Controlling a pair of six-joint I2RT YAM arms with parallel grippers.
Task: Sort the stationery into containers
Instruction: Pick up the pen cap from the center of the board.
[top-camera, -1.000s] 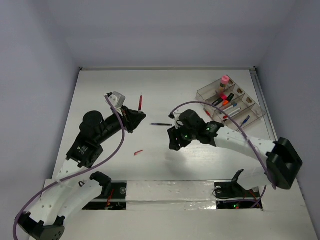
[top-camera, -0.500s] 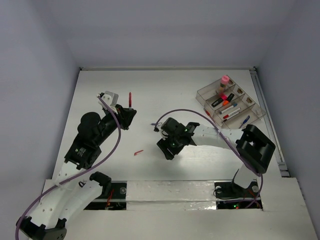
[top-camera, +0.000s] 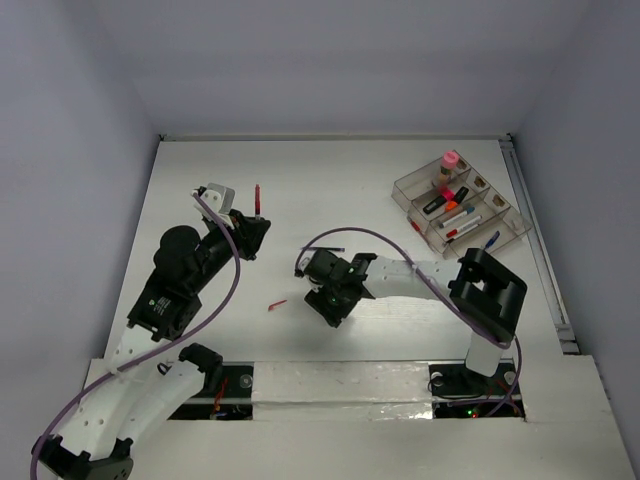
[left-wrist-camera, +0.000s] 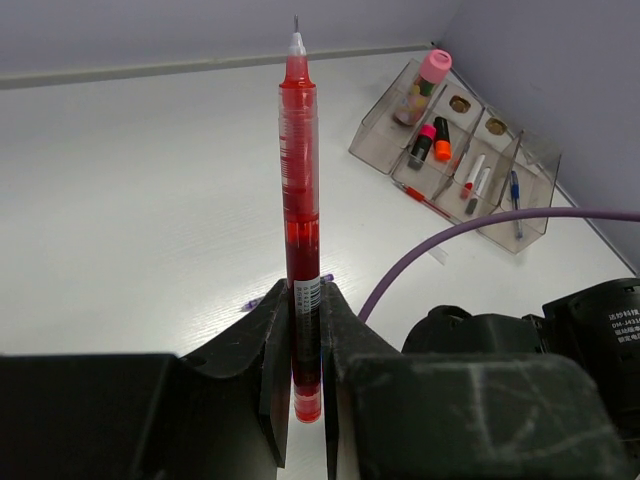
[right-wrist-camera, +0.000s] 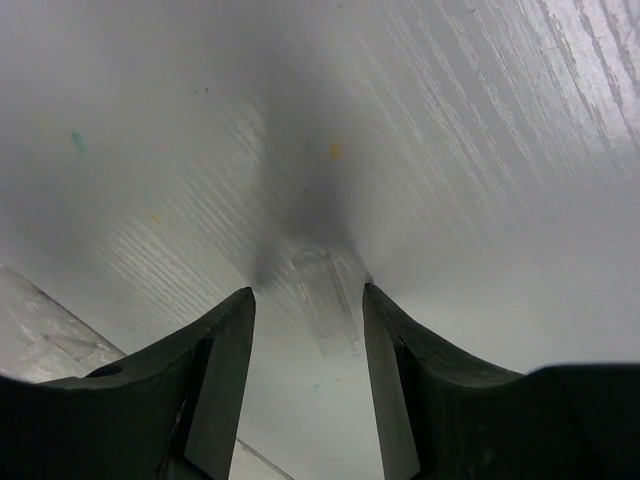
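Note:
My left gripper (top-camera: 254, 226) (left-wrist-camera: 305, 296) is shut on a thin red pen (top-camera: 258, 197) (left-wrist-camera: 299, 180), which stands straight up from the fingers, tip outward. My right gripper (top-camera: 330, 306) (right-wrist-camera: 308, 296) points down at the table with its jaws open. A small clear piece (right-wrist-camera: 326, 292) lies on the table between them, apart from both fingers. The clear compartment tray (top-camera: 505, 222) (left-wrist-camera: 536, 172) sits at the back right. It holds a pink-capped bottle (top-camera: 450, 162) (left-wrist-camera: 427, 76), markers and pens. A small red piece (top-camera: 277, 304) lies between the arms.
A purple pen (left-wrist-camera: 251, 301) lies on the table behind my right gripper. Another red pen (left-wrist-camera: 421, 197) lies against the tray's near side. Purple cables (top-camera: 380, 236) loop over both arms. Walls close the table at the back and sides.
My right arm has swung left and nearer, and its gripper has come down over the clear piece. My left gripper has drawn back left with the red pen.

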